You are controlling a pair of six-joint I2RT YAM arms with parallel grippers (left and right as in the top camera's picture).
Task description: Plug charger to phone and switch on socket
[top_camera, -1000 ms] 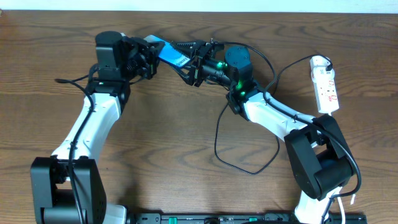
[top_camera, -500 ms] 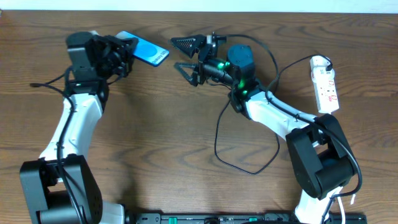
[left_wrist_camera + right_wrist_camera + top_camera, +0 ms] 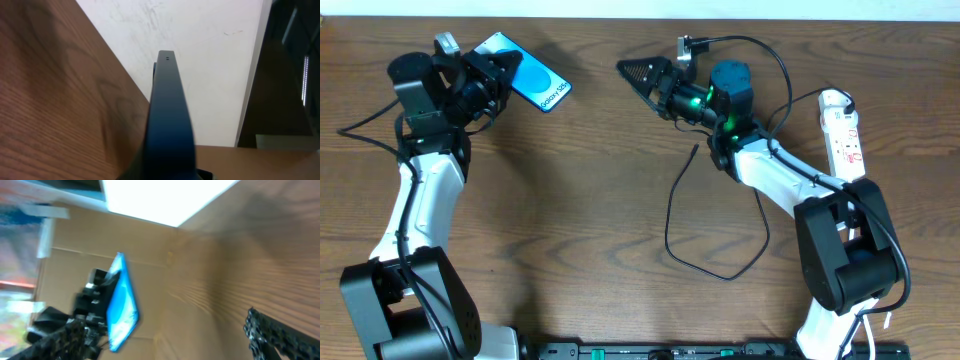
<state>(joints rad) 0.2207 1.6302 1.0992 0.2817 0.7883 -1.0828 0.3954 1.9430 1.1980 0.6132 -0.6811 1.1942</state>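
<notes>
At the far left of the desk (image 3: 570, 200), the left claw (image 3: 498, 78) is clamped on the phone (image 3: 532, 82), gripping one end. The rest of the phone juts out toward the upper middle, tilted, with its blue screen facing up. The left wrist view shows the phone (image 3: 168, 120) edge-on, a slim dark bar running straight out from the claw, with the desk's (image 3: 45, 100) wood grain to its left.

Toward the middle, the right claw (image 3: 642, 74) points left at the phone and is well apart from it. Its fingers are spread and hold nothing. Its blurred wrist view shows both fingers, at the lower left and lower right, and the phone (image 3: 122, 310) ahead.

Below that claw, the charger (image 3: 669, 215) lies loose on the desk in an open loop. Its plug tip (image 3: 696, 149) rests on the wood just under the right arm, touching neither claw.

At the far right, the socket (image 3: 845, 135) lies lengthwise near the desk's edge, with red markings on its face.
</notes>
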